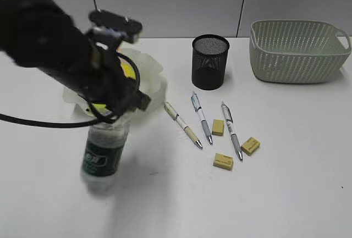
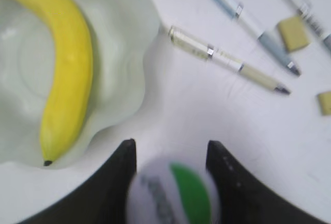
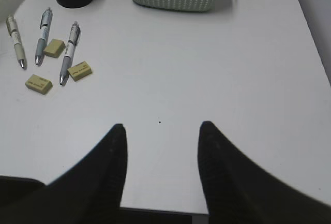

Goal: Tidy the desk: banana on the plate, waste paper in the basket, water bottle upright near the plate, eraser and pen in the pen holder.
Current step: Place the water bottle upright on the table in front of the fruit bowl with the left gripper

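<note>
While clamping water bottle (image 1: 104, 155) upright | left pincer (image 2: 170, 182) | right pincer (image 3: 160, 146) agape

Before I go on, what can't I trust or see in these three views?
- Exterior view: the pale-green frosted plate and yellow banana are mostly behind the left arm.
- Inside of the sage woven basket: walls hide it, so waste paper is unconfirmed.
- Left wrist view: the clear green-labelled water bottle is blurred and cut off below.

Pale grey panelled wall (image 1: 165, 1) at rear, dark seam (image 1: 242, 4) between panels. One tiny dark speck (image 3: 159, 122) on the worktop (image 3: 232, 79).
</note>
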`<state>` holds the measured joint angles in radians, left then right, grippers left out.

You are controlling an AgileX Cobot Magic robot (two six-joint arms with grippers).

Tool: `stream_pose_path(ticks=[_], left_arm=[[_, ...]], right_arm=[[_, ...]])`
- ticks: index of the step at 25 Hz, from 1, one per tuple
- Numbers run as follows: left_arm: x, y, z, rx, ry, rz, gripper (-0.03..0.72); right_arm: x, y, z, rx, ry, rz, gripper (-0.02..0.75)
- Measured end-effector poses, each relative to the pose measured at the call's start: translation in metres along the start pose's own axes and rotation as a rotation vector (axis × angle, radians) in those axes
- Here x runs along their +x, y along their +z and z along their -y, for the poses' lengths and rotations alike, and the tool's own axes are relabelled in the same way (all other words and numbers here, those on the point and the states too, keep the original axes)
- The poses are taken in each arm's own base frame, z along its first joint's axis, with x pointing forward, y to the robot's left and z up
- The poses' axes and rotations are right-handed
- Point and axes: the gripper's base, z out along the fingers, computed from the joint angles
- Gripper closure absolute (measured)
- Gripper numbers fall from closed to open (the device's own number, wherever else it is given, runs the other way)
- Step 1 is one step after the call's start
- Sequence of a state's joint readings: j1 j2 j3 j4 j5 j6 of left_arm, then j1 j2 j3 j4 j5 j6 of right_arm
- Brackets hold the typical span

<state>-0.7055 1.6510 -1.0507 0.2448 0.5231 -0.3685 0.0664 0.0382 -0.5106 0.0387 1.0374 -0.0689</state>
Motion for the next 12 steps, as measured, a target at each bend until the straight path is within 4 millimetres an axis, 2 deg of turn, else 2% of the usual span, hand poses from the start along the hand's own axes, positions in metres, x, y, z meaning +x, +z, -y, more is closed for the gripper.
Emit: stream_pose_path(ticks=[2,5,8,10,12], left_arm=[[0.009,-0.029,-0.008,0.041,-0.016,0.154,0.395],[0.036,-0.048,-0.024,0.080,-0.035,0.337,0.395],[0.075,-0.051,-0.036,0.082,-0.057,0.375,0.395],[0.089,-0.053,-0.040,0.079,-0.057,0.383,0.395],[0.094,-0.058,-0.041,0.078,-0.060,0.399,0.395]], right_arm=[[0.000,0.000,0.000,0.000,0.000,0.000,0.372],[0.000,0.000,0.000,0.000,0.000,0.000,0.372],[0.000,0.000,0.000,0.000,0.000,0.000,0.372],[0.000,0.000,0.000,0.000,0.000,0.000,0.373],[0.000,0.000,0.000,0.000,0.000,0.000,0.374]])
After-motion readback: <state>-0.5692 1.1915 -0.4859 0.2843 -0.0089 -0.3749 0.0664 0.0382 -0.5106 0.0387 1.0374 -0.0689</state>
